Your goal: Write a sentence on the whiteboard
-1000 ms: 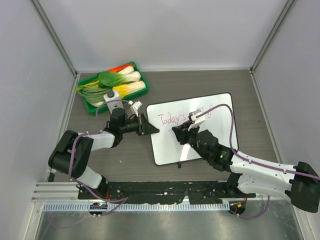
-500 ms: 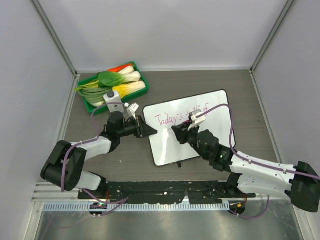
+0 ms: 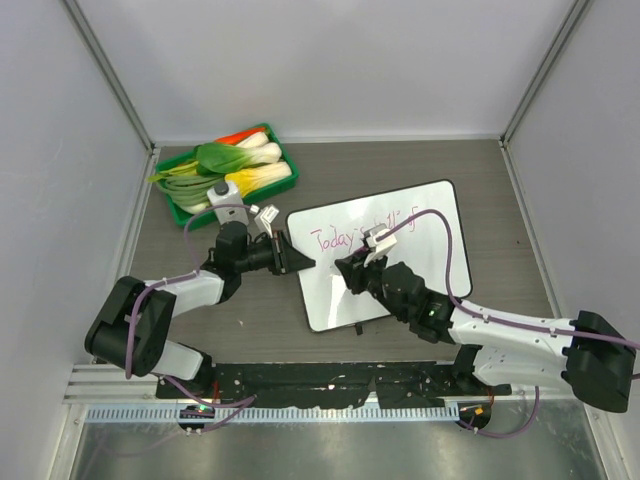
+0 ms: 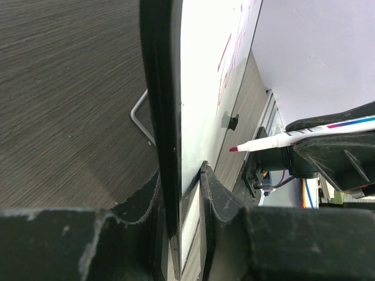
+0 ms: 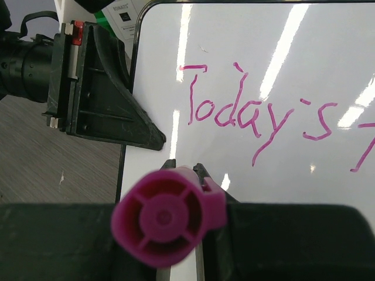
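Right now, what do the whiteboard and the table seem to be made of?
The whiteboard: glossy white coated panel, perhaps melamine or painted steel; lamp streaks reflect in it. The table: matte grey-brown wood-grain surface, probably laminate; fine streaks show.

You've got the magenta butt end of the marker (image 5: 167,213) filling the bottom middle, pinched between the jaws of your right gripper (image 5: 184,170). Past it the whiteboard (image 5: 328,70) shows the sentence (image 5: 258,114) as far as "Today's" in pink, plus one stroke cut off at the right edge. The left gripper (image 5: 140,132) sits on the board's left rim, with grey woodgrain bench (image 5: 53,170) below it.
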Robot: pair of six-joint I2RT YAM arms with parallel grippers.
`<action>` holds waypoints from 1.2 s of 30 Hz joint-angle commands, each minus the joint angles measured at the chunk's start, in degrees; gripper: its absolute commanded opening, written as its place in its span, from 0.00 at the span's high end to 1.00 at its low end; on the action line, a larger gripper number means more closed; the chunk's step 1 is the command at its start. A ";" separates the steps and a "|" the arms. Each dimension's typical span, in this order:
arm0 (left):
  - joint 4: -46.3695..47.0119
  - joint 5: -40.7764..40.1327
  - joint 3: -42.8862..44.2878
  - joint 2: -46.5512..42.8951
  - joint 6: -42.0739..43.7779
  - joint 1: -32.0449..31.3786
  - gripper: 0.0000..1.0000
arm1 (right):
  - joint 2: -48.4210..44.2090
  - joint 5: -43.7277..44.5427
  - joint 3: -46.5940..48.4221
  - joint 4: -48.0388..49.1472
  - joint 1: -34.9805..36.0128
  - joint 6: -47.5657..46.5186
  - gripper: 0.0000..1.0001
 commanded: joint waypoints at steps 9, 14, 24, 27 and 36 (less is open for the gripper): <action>-5.26 -12.51 -0.04 2.44 9.08 1.52 1.00 | 2.94 2.44 1.00 3.91 0.46 0.32 0.99; -4.91 -11.63 0.05 2.71 9.08 1.52 1.00 | 3.03 2.53 0.29 3.29 0.46 0.58 0.99; -4.21 -10.84 -0.04 2.80 9.17 1.52 1.00 | 1.28 2.00 -2.08 0.22 0.99 1.63 0.98; -4.21 -10.84 -0.04 2.71 9.25 1.52 1.00 | 0.48 1.83 -2.34 -0.84 1.08 1.99 0.99; -4.30 -10.84 0.05 2.53 9.52 1.52 1.00 | 0.39 -0.81 -2.87 -3.91 2.13 3.65 0.99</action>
